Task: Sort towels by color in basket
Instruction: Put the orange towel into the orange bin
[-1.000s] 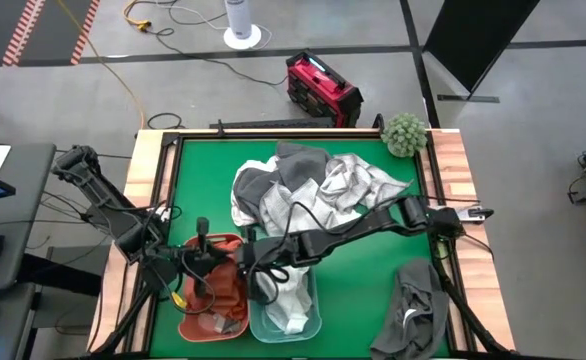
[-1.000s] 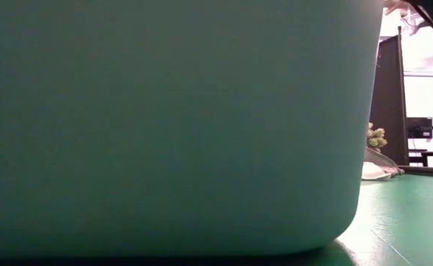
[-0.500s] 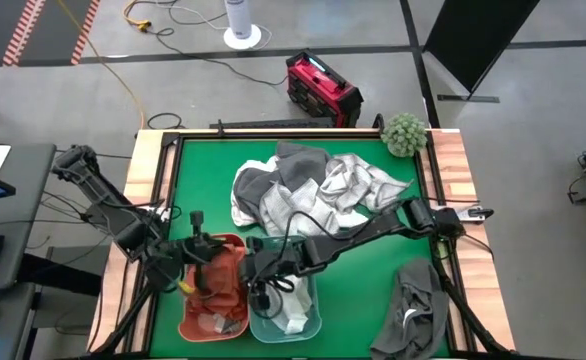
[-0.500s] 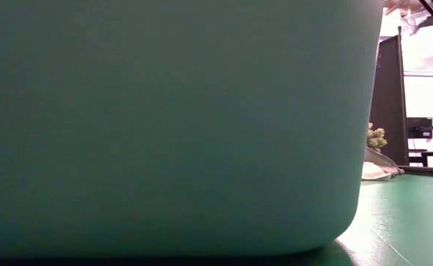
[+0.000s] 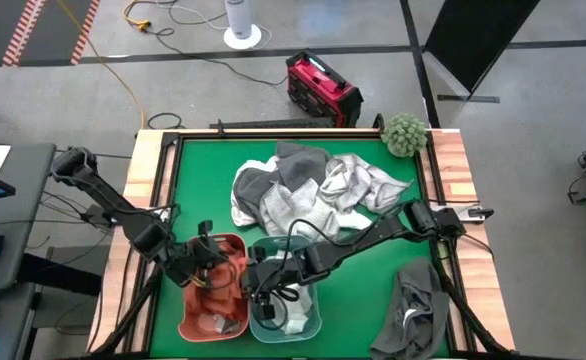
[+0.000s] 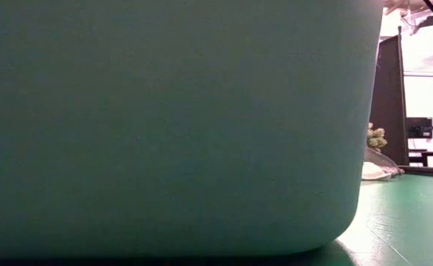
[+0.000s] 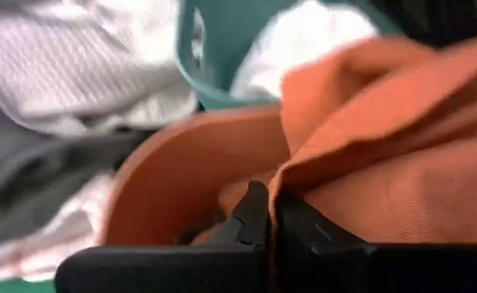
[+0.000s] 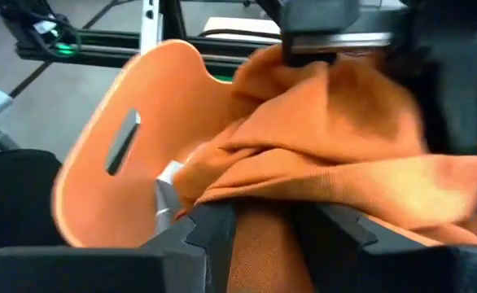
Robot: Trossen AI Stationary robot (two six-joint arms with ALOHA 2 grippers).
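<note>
A rust-orange towel (image 5: 229, 272) is stretched over the orange basket (image 5: 195, 312), between my two grippers. My left gripper (image 5: 207, 268) is shut on its left end over that basket. My right gripper (image 5: 259, 284) is part open around its right end at the border with the teal basket (image 5: 311, 322). A white towel (image 5: 291, 308) lies in the teal basket. A heap of grey and white towels (image 5: 313, 190) rests on the green mat. A dark grey towel (image 5: 418, 305) lies at the table's near right. The low view shows mostly the teal basket's wall (image 6: 172, 125). My left gripper pinches a fold of the rust-orange towel (image 7: 291, 183) between its two shut fingers (image 7: 251, 220). The cloth spreads away from the fingers over the orange basket's inside. My right gripper has a bunched fold of the rust-orange towel (image 8: 263, 232) between its two fingers (image 8: 210, 232), several layers thick. The cloth runs from it across the orange basket to the left gripper (image 8: 320, 24).
A round green fuzzy ball (image 5: 405, 132) sits at the table's far right corner. The two baskets stand side by side at the near edge. Wooden rails (image 5: 453, 170) border the mat. A red box (image 5: 323, 88) and cables lie on the floor beyond.
The left gripper has moved down, carrying the rust-orange towel lower into the orange basket. The right gripper has drawn in over the teal basket's left rim. Both have kept hold of the cloth.
</note>
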